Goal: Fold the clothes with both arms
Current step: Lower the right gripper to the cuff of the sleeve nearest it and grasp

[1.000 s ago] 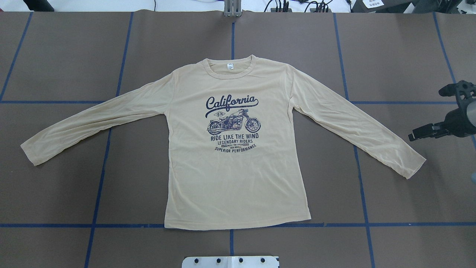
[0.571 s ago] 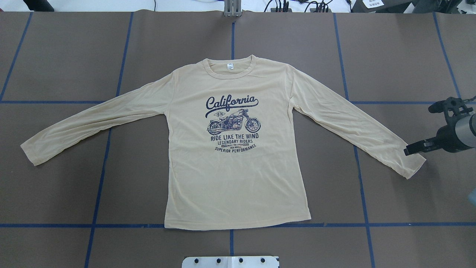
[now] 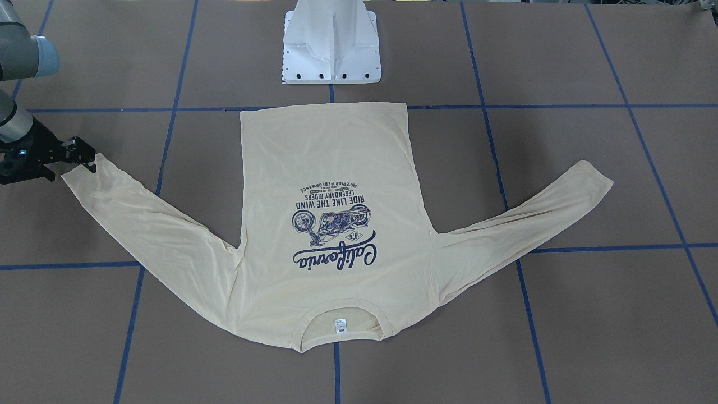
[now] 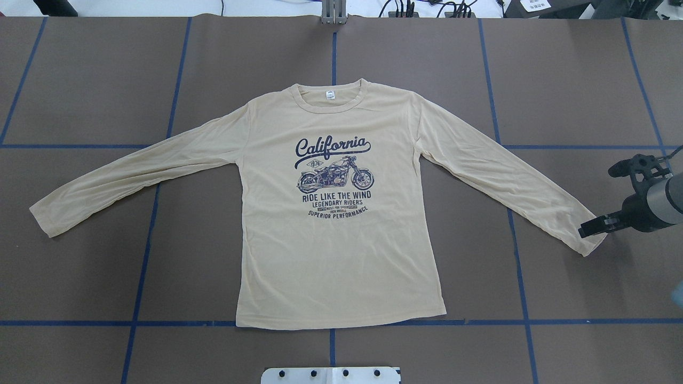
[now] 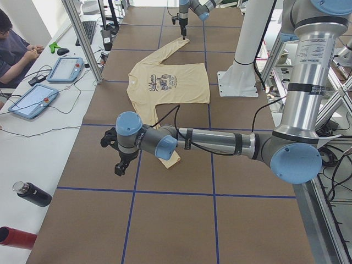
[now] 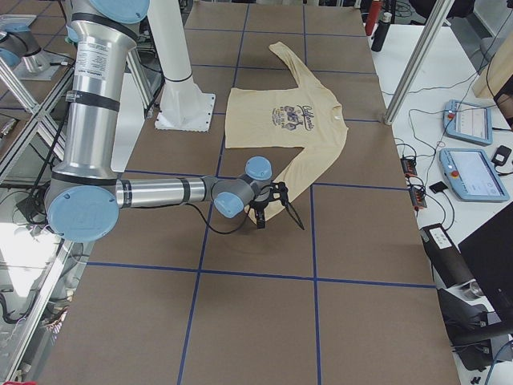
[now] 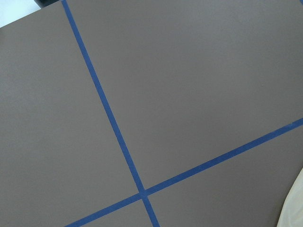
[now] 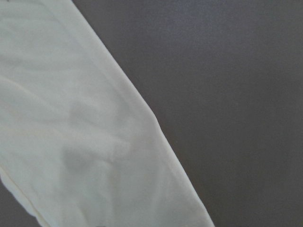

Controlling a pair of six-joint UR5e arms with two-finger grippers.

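The cream-yellow long-sleeved shirt (image 4: 336, 256) lies flat on the table, print up, both sleeves spread out. My right gripper (image 4: 591, 229) points down at the cuff of the sleeve on the overhead view's right (image 4: 587, 244); its jaws are wide open, just starting to close, and hold nothing. It also shows in the front-facing view (image 3: 84, 156). The right wrist view shows sleeve cloth (image 8: 71, 118) and bare table close below. My left gripper (image 5: 120, 168) shows only in the exterior left view, above the table beside the other cuff (image 5: 169, 159). I cannot tell whether it is open.
The white base pedestal (image 3: 331, 42) stands at the robot's edge behind the shirt's hem. Blue tape lines (image 7: 109, 113) cross the brown table. Tablets (image 5: 66, 69) and a dark bottle (image 5: 33, 193) lie on the side bench.
My right gripper has moved toward the robot's side and inward, from beside the sleeve to over its cuff. The shirt has not moved.
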